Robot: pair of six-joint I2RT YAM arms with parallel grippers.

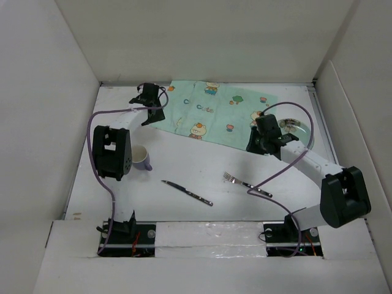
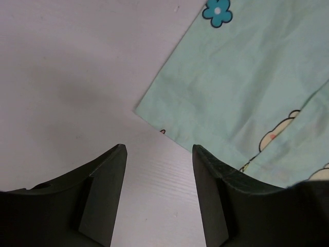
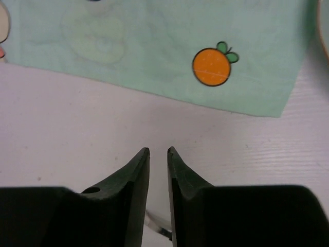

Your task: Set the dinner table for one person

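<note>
- dinner table [image 1: 202, 162]: carrying skewed placemat [image 1: 214, 113] at far middle; mug [image 1: 142, 158], knife [image 1: 187, 192], fork [image 1: 247, 182] lying nearer, apart from it.
- left gripper [image 2: 159, 149]: hovering, fingers apart, just short of the placemat's left corner.
- right gripper [image 3: 158, 150]: hovering just off the mat's near edge, toward its right corner, fingers nearly together, gripping nothing.
- step, judging: squaring the placemat; next calling for pinching that corner, dragging nearward.
- room: lying open mid-table; walls crowding the far edge and both sides.
</note>
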